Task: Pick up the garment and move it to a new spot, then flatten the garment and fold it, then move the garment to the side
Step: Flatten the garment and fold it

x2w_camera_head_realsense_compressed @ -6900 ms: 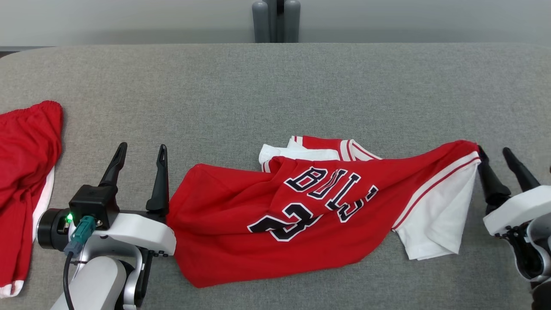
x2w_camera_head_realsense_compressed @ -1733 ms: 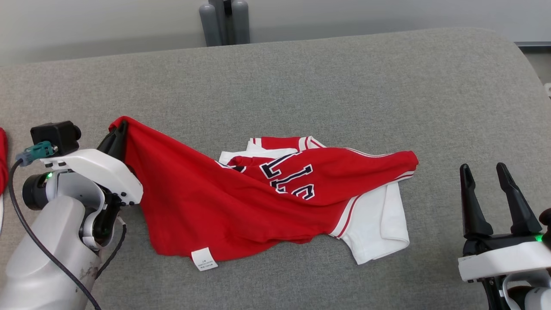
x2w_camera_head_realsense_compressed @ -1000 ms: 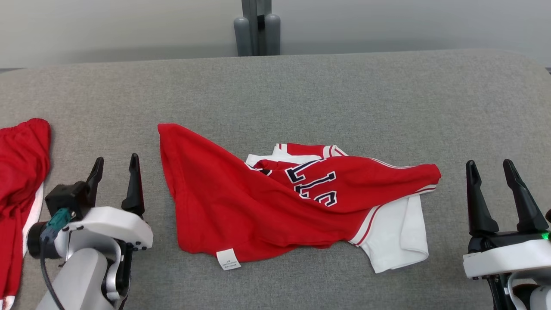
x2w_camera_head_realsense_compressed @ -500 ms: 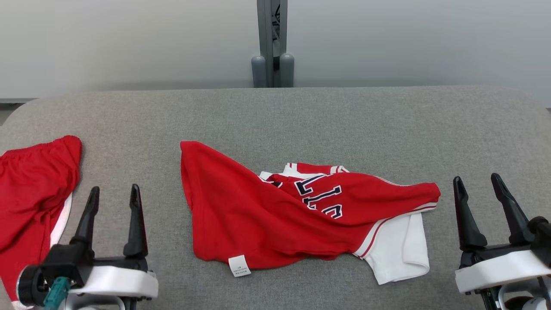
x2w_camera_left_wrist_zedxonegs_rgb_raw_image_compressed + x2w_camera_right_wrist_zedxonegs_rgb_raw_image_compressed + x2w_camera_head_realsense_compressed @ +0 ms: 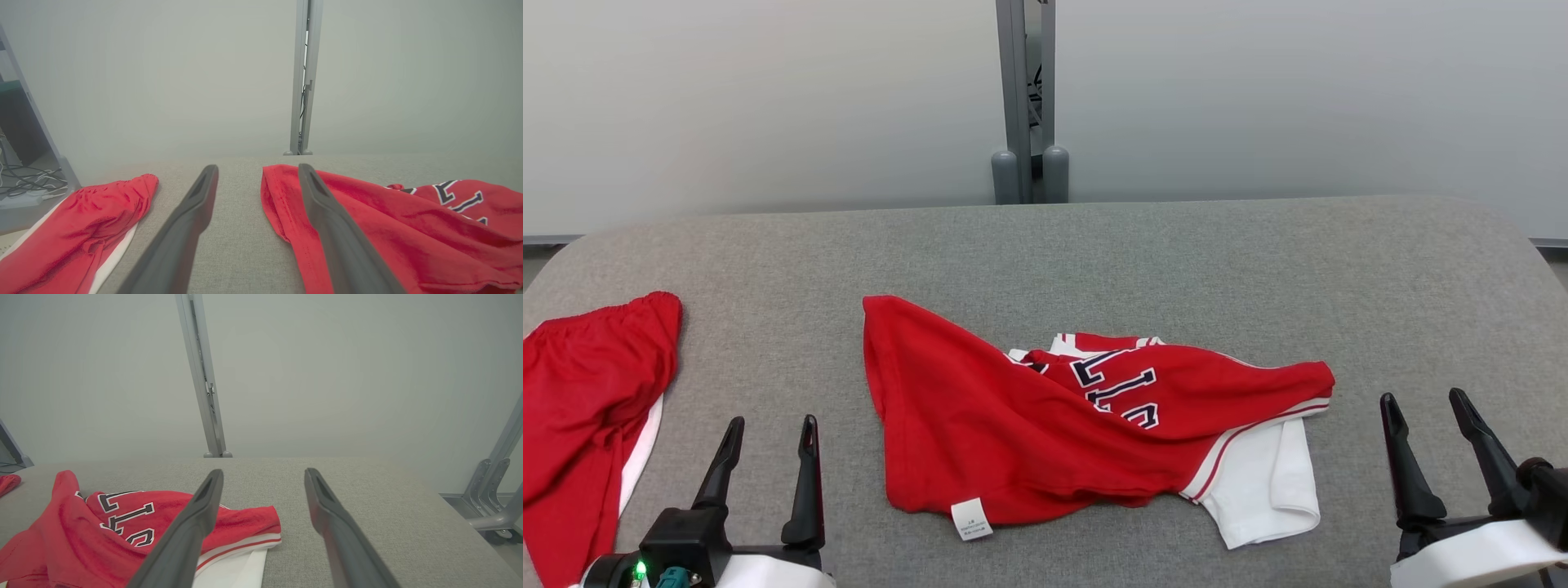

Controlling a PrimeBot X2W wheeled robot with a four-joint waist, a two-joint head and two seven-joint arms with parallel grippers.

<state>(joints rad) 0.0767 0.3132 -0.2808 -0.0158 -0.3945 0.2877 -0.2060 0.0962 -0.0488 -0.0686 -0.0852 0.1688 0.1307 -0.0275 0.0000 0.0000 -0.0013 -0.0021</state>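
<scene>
The garment (image 5: 1045,425) is a red jersey with dark lettering and white trim. It lies crumpled in the middle of the grey padded table (image 5: 1176,261), a white label at its near hem. My left gripper (image 5: 770,426) stands open at the lower left, apart from the jersey's left edge. In the left wrist view the jersey (image 5: 388,228) lies to the right of my open left gripper (image 5: 257,169). At the lower right my right gripper (image 5: 1419,400) is open, clear of the jersey's white sleeve. The right wrist view has the jersey (image 5: 135,522) left of my right gripper (image 5: 263,473).
A second red garment with white trim (image 5: 588,392) lies at the table's left edge, also in the left wrist view as red cloth (image 5: 81,224). A grey metal post (image 5: 1023,98) stands behind the table against a pale wall. A grey frame leg (image 5: 494,490) stands beyond the table's right end.
My left gripper has let go of the jersey's corner and drawn back toward me. The jersey now lies loose on the table. The head camera has tilted up, showing more wall.
</scene>
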